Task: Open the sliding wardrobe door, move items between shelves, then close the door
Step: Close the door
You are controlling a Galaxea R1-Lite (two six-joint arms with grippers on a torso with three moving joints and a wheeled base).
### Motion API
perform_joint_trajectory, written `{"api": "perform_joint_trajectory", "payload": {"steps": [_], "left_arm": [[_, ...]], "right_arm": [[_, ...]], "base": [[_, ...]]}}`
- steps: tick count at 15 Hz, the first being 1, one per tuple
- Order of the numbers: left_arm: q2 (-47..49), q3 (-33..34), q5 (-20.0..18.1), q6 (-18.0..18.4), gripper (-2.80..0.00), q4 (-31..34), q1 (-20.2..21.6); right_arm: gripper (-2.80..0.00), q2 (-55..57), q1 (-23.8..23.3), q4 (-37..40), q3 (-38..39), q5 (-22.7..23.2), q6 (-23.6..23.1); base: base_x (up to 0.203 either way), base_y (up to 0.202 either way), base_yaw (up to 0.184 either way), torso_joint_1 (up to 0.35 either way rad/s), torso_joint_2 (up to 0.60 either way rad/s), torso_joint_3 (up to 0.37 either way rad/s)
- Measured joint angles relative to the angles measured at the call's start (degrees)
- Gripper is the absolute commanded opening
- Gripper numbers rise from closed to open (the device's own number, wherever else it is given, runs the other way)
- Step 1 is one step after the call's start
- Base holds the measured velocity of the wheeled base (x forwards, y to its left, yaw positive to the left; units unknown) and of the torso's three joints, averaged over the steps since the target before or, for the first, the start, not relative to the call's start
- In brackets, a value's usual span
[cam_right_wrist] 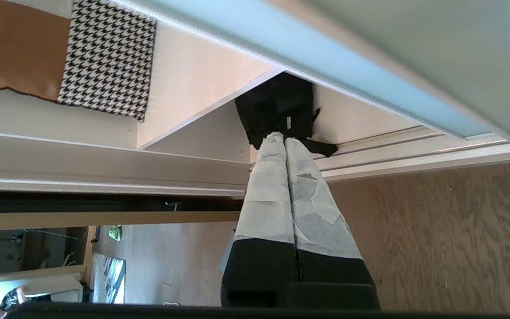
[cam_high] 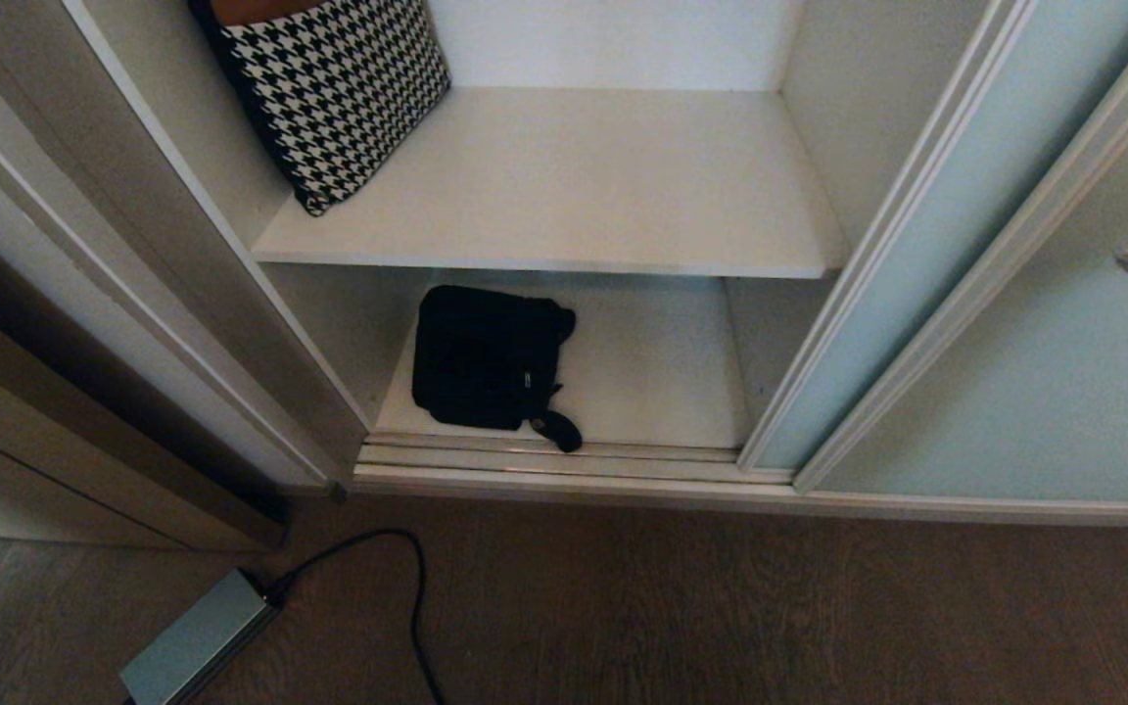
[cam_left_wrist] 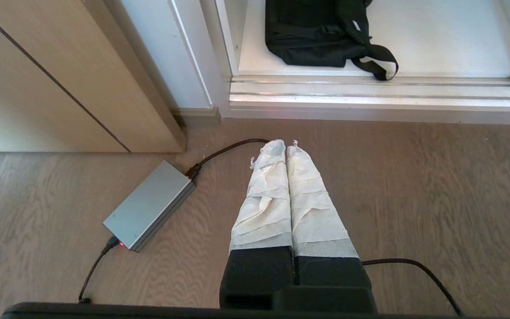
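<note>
The upper shelf (cam_high: 584,186) is occupied at its left end by a houndstooth cushion (cam_high: 334,88), leaned against the side wall. On the bottom shelf (cam_high: 662,362) a black bag (cam_high: 486,357) is laid flat, its strap trailing to the door track. On the wooden floor (cam_high: 721,607) a grey power box (cam_high: 194,641) with its cable is seen.

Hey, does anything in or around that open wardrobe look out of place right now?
One thing: a strap of the black bag on the bottom shelf trails over the front edge onto the door track, where the sliding door could catch it.
</note>
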Motion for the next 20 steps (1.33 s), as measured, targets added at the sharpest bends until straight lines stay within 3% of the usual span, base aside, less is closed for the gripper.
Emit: {"api": "perform_joint_trajectory", "payload": {"steps": [9,13,20], "left_arm": [[0.00,0.00,-0.02,0.00,-2.80,0.00,0.00],[0.00,0.00,0.00,0.00,-2.80,0.00,0.05],[0.00,0.00,-0.02,0.00,-2.80,0.00,0.02]], "right_arm": [[-2.80,7.96,0.45,-7.68,-0.97,-1.32,-0.04],[-2.80,11.31,2.23,-7.86,-3.47,-5.75,-0.11],[-2.80,14.87,4.63,-7.83,-6.54,-6.85,-0.20]], "base": [[0.000,0.000,0.000,0.000,0.00,0.000],[0.000,0.000,0.000,0.000,0.00,0.000],[0.000,0.000,0.000,0.000,0.00,0.000]]}}
